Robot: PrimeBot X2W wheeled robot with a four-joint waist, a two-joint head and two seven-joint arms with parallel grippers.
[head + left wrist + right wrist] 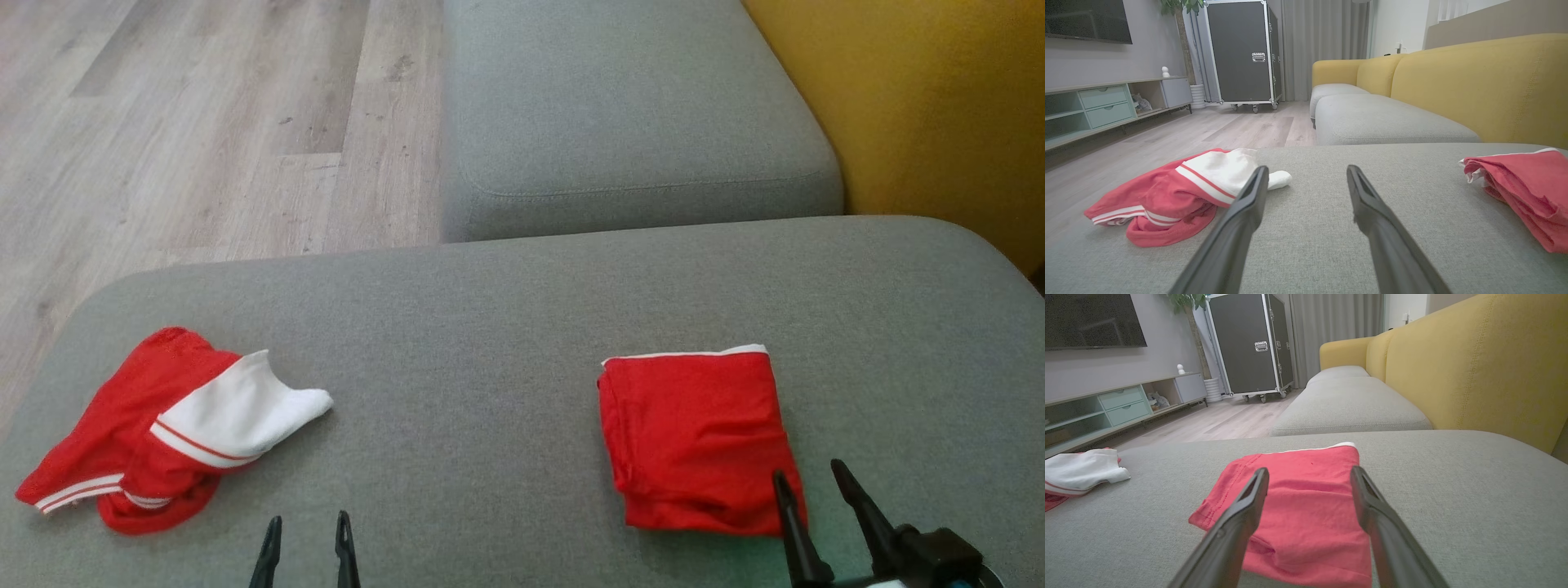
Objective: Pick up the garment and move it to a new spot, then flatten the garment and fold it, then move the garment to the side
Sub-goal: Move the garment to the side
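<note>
1. Ahead and to the left of the left gripper (309,518): a crumpled red-and-white garment (163,425), heaped near the left end of the grey cushion (473,343), with wooden floor (204,122) beyond that edge. Runs slantwise from the gripper's near left to its far right, white part pointing towards the gripper's side.
2. Left gripper itself: spread wide, nothing between the fingers, low over bare cushion. Near the crumpled piece but apart from it, and clearly the closer arm for it.
3. Between the two grippers: only plain grey fabric.
4. Directly ahead of the right gripper (807,469) and under its tips: a folded red garment (694,433), a neat near-rectangle with its longer side running away from the gripper and a thin white edge on the far side.
5. Right gripper itself: spread wide, gripping nothing. In the head view, left finger over the garment's near right corner, right finger just off its right edge. Cannot tell whether either tip touches the cloth.
6. Judgement: reads as folding finished for the red piece, already lying off to one side. Any further nudge falls to the right arm, which faces a short end with the long axis in line with its fingers.
7. Judgement: if the crumpled piece comes next, calls for a reach forward and leftward by the left arm, best meeting the heap across its slant.
</note>
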